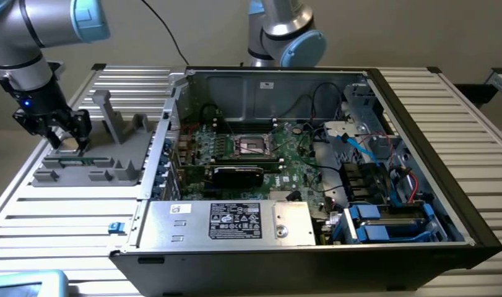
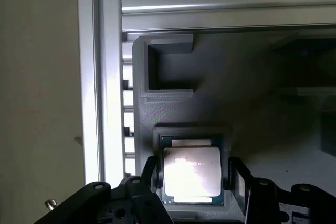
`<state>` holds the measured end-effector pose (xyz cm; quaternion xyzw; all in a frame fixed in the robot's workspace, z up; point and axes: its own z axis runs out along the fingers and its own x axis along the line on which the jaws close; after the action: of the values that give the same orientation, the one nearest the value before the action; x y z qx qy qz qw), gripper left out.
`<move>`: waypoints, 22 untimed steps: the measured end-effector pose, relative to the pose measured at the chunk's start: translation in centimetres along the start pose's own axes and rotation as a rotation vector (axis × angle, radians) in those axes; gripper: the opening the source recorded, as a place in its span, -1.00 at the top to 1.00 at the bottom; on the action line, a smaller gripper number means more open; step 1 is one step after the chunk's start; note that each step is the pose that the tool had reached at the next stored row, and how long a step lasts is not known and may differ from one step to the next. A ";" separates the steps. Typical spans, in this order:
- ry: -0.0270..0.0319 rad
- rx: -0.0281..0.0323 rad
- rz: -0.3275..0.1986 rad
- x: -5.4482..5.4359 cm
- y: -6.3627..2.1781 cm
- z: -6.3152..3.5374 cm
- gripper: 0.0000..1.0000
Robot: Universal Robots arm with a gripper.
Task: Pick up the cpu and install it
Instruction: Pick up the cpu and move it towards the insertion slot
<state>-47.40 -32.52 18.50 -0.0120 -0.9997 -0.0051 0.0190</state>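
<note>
The cpu (image 2: 191, 174), a small square chip with a shiny silver top and a thin green rim, lies flat in a square pocket of the grey holder block (image 2: 173, 103). My gripper (image 2: 191, 182) is down over it, with one finger (image 2: 151, 174) beside each of two opposite sides, but the jaws are not shut on the chip. The chip still rests in its pocket. In the exterior view my gripper (image 1: 69, 145) stands at the holder block (image 1: 94, 168) on the exterior view's left, beside the open computer case. The dark socket (image 1: 252, 145) sits mid-motherboard.
The open computer case (image 1: 449, 185) takes up the middle and right of the slatted metal table (image 1: 52, 216). A black card (image 1: 238, 174) lies just in front of the socket, with cables and blue drive bays (image 1: 383, 223) at the right. A second arm (image 1: 288, 37) stands behind the case.
</note>
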 end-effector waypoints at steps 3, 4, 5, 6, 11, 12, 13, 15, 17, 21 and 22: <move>-0.0001 0.0001 0.000 0.0 0.02 0.01 -0.30; -0.0001 0.0001 0.000 0.0 0.02 0.01 -0.30; -0.0001 0.0001 0.000 0.0 0.02 0.01 -0.30; -0.0001 0.0001 0.000 0.0 0.03 0.01 -0.25; 0.0000 0.0007 0.000 0.0 0.11 0.00 -0.11; -0.0001 0.0009 0.000 0.0 0.12 0.01 -0.11; -0.0001 0.0010 0.000 0.0 0.13 0.00 -0.11; -0.0002 0.0011 0.000 0.0 0.14 -0.01 -0.11; -0.0003 0.0011 0.000 0.0 0.15 -0.35 -0.11; 0.0005 0.0012 0.000 0.1 0.16 -1.93 -0.11; 0.0007 0.0012 0.000 0.1 0.16 -2.39 -0.11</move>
<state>-47.42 -32.39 20.89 -0.0120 -0.9997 -0.0045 0.0194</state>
